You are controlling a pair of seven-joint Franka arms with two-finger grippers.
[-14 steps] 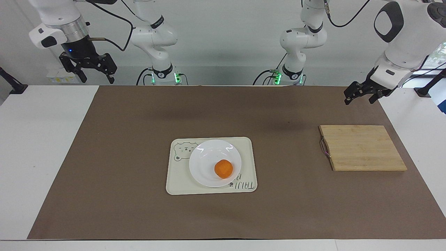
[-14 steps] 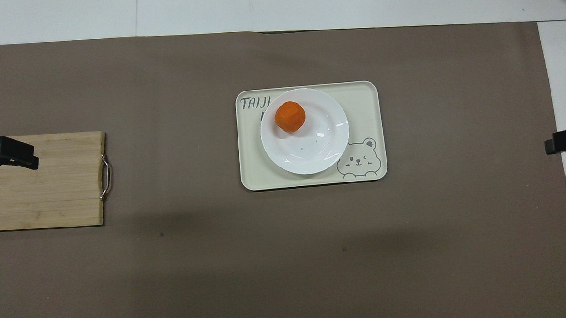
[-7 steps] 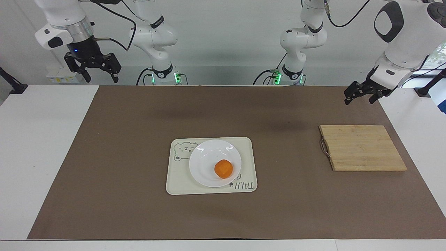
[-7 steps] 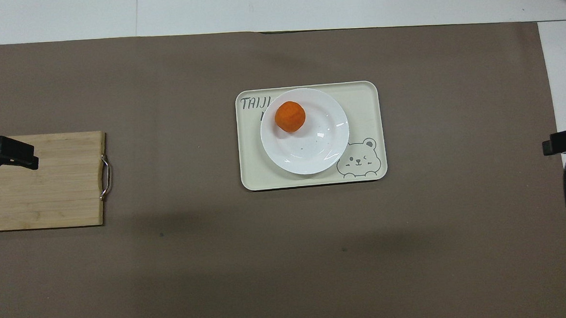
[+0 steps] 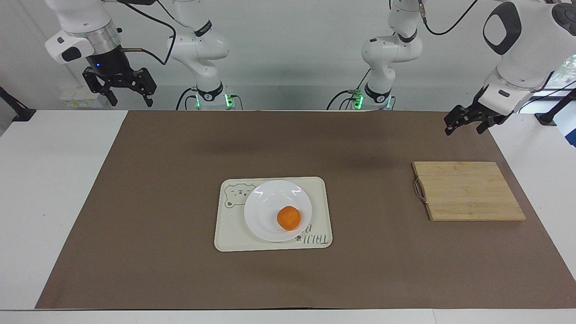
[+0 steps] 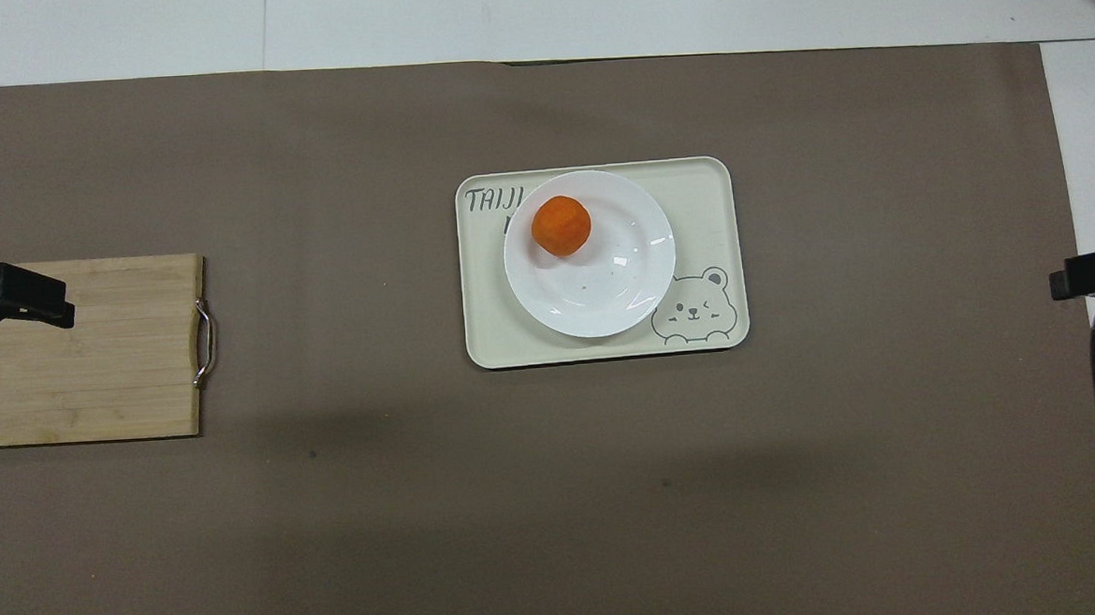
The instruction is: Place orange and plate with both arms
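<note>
Lying well apart from the tray (image 5: 227,236): a wooden cutting board (image 5: 468,191).

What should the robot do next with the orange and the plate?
Probably nothing more than keep both arms parked. The orange already sits on the plate, which rests on the tray. The left gripper and right gripper both hang open and empty, up in the air away from the tray.
</note>
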